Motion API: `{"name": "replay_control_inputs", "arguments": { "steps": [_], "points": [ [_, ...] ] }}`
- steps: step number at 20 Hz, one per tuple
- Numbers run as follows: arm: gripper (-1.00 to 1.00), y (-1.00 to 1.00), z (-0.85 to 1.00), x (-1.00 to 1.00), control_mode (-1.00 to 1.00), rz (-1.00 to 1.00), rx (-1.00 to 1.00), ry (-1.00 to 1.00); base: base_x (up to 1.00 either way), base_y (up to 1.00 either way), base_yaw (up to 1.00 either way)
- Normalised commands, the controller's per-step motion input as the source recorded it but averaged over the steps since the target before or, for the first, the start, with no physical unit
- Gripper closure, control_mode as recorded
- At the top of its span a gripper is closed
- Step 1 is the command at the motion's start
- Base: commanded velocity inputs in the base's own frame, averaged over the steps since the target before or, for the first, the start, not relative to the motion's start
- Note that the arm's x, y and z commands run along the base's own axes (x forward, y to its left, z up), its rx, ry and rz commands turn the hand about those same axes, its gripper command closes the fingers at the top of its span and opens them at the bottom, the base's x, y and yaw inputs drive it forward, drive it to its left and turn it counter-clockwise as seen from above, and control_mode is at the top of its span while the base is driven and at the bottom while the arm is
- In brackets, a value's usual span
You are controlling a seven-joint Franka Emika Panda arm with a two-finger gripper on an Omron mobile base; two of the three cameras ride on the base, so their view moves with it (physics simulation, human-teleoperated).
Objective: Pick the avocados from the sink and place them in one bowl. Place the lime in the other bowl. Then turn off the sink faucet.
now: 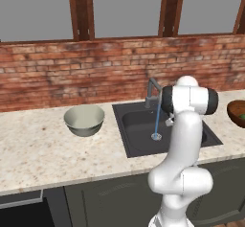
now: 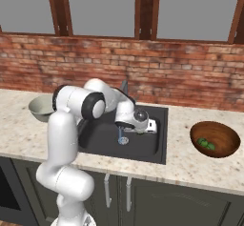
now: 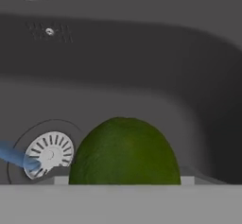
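The lime (image 3: 124, 152), mottled and dull green, lies low in the dark grey sink (image 3: 142, 76) beside the round drain (image 3: 47, 154). My gripper (image 3: 124, 180) is down in the basin with its pale finger pads against the lime's two sides. From the right base view the hand (image 2: 152, 125) reaches into the sink (image 2: 102, 141). Two dark green avocados (image 2: 206, 144) rest inside the brown bowl (image 2: 228, 135). The pale grey-green bowl (image 1: 84, 128) stands left of the sink, with nothing in it. Water runs from the faucet (image 1: 152, 91) in a blue stream (image 1: 157, 120).
A brick wall backs the speckled counter (image 1: 38, 154). My own white arm (image 1: 184, 140) crosses over the right half of the sink (image 1: 139, 135). The brown bowl (image 1: 235, 110) sits at the far right edge of the left base view.
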Motion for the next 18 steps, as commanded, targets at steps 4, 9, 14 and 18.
{"name": "replay_control_inputs", "arguments": {
  "steps": [4, 9, 14, 18],
  "points": [
    [1.00, -0.01, 0.85, -0.42, -1.00, 0.00, 0.00, -0.05, 0.00, 0.00, 0.00],
    [1.00, 0.00, 0.86, -0.43, -1.00, 0.00, 0.00, -0.03, 0.00, 0.00, 0.00],
    [1.00, 0.00, 0.92, -0.45, -1.00, 0.00, 0.00, 0.00, 0.00, 0.00, 0.00],
    [1.00, 0.00, 0.91, -0.50, -1.00, 0.03, 0.00, 0.00, 0.00, 0.00, 0.00]
  ]
}}
